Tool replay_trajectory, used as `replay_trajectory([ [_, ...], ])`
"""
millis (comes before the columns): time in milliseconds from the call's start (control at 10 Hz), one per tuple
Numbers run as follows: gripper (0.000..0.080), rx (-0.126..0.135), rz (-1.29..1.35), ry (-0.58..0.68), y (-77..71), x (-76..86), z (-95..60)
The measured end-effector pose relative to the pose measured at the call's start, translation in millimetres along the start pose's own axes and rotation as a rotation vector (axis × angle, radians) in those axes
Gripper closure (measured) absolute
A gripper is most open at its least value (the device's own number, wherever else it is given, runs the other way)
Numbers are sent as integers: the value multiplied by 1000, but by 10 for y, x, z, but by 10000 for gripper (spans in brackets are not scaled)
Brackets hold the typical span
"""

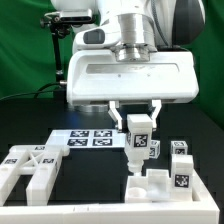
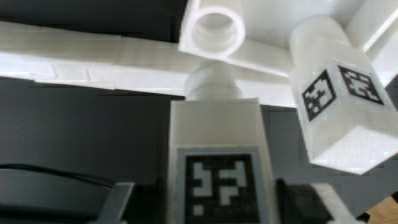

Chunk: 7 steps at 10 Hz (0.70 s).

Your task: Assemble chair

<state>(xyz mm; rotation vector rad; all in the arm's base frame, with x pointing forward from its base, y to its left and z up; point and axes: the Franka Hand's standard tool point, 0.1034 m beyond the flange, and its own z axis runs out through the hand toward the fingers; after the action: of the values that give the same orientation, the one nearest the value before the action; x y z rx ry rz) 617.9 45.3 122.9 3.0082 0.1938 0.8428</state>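
**Item 1.** Gripper (image 1: 137, 121) of the glossy, rounded white arm (image 1: 130, 60). The jaws are set on either side of the upper end of an upright bar. The bar is pressed by them; in the wrist view a dark gap is seen along one side of it.

**Item 2.** Upright bar (image 1: 140, 140), a matte white chair part, square in section. Black-and-white square tags are borne on its faces. In the wrist view a rounded, peg-like far end is shown on it (image 2: 219, 150). Its lower end is placed at a low notched block (image 1: 152, 180) towards the exterior view's right.

**Item 3.** Cross-braced frame (image 1: 35, 168), matte white and blocky, laid flat on the dark worktop (image 1: 25, 135) at the exterior view's left, well apart from the bar.

**Item 4.** Two small tagged blocks (image 1: 181, 152), behind the notched block.

**Item 5.** Marker board (image 1: 88, 137), thin and flat, seen behind the bar.

**Item 6.** A second tagged bar (image 2: 338, 95) and a piece with a round bore (image 2: 217, 28), recorded in both views.
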Motion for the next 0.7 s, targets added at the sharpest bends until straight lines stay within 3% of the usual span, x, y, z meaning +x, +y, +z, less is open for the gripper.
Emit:
replay_trajectory([
  [300, 514, -6, -1, -9, -21, -124, 173],
  [700, 514, -3, 3, -19, -43, -152, 302],
])
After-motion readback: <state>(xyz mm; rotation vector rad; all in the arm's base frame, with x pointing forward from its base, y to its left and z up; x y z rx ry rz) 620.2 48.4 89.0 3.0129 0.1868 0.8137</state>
